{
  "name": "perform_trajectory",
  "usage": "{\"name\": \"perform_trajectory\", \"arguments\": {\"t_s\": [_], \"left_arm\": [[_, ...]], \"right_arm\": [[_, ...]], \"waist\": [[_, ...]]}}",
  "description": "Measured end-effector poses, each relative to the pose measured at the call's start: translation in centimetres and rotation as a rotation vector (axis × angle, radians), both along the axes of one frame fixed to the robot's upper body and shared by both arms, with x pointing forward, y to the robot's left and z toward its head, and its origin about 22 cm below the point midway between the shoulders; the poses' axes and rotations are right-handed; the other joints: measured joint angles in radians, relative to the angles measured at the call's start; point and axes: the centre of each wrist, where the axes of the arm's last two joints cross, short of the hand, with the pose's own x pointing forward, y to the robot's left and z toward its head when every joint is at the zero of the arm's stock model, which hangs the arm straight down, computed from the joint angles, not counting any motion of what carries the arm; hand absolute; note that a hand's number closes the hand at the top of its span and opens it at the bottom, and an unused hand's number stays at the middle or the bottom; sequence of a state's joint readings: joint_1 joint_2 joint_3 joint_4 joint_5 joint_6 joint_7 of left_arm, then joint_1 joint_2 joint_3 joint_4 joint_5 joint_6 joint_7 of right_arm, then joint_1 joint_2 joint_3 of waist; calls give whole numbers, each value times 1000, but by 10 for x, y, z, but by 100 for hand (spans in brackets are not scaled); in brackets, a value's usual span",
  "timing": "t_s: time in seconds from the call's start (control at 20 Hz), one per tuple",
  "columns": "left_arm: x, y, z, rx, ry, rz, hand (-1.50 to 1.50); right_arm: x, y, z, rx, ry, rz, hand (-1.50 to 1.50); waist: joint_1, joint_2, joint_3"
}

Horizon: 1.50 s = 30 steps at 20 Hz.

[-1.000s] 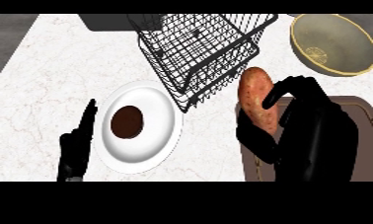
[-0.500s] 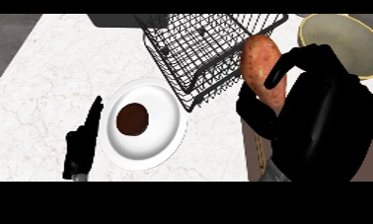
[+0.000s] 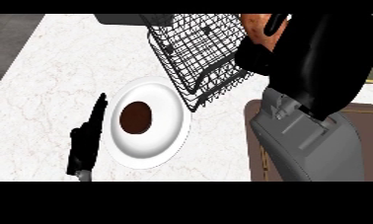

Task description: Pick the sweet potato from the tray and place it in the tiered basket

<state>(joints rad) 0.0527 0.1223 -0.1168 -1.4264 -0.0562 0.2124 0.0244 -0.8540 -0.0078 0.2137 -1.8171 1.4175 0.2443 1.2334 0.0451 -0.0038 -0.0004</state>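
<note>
No readable text, labels, brands, numbers or signs anywhere in view.

Sweet potato point(image 3: 256, 26): orange-brown, largely hidden, only its lower part visible at one o'clock, at the basket's right rim. Tiered basket point(image 3: 200, 53): black wire mesh, at twelve o'clock. Tray point(image 3: 256, 141): brown, at four o'clock, mostly covered.
</note>
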Motion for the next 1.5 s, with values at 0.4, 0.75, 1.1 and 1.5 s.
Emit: {"name": "perform_trajectory", "arguments": {"t_s": [0.4,0.75,1.1,1.5], "left_arm": [[2,-3,0,0,-2,-5,0],[1,-5,0,0,-7,-1,0],[2,-1,2,-7,-4,-10,0],[1,2,2,-7,-10,-19,0]], "right_arm": [[50,16,8,-3,129,16,150],[89,18,-10,-1,235,-23,150],[109,3,-25,131,241,-22,-150],[114,-17,-39,380,56,30,-150]], "waist": [[6,6,3],[5,9,4],[8,12,5],[16,13,6]]}}
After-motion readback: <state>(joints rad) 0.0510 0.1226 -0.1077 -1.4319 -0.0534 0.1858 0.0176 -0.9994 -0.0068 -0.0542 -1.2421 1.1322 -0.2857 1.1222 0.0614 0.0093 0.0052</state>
